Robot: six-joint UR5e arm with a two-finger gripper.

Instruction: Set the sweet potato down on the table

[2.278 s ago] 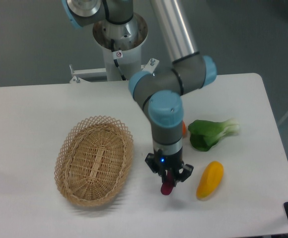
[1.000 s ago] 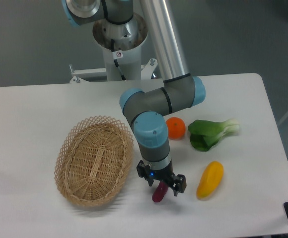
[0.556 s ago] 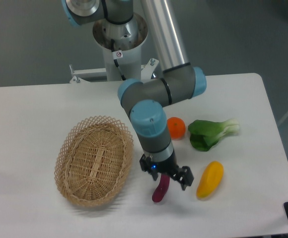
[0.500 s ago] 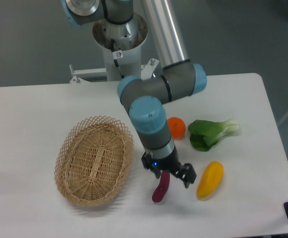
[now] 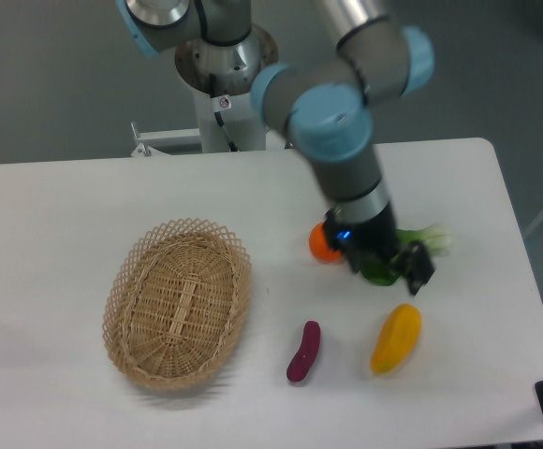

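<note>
One job was set here, and by the look of things it is done. The worktop (image 5: 56,215), wide and white, carries everything. Taking the basket (image 5: 179,301) as the landmark, it sits on the near-left part of the worktop with nothing visible inside it.

The arm reaches down from the far side, well to the right of the basket and raised above the surface, and its claw (image 5: 395,265) hangs over the leafy green vegetable (image 5: 412,245). The claw holds nothing; its fingers look parted, though the blur there leaves the width of the gap hard to judge.

Farther right of the basket lie the yellow fruit (image 5: 396,339) and, beyond it toward the far side, the orange (image 5: 321,245), partly hidden behind the arm.

The sweet potato (image 5: 303,352) lies flat on the worktop just to the right of the basket's near end, between the basket and the yellow fruit, touching neither. It is well apart from the claw. I judge nothing is left but for the arm to clear off.
</note>
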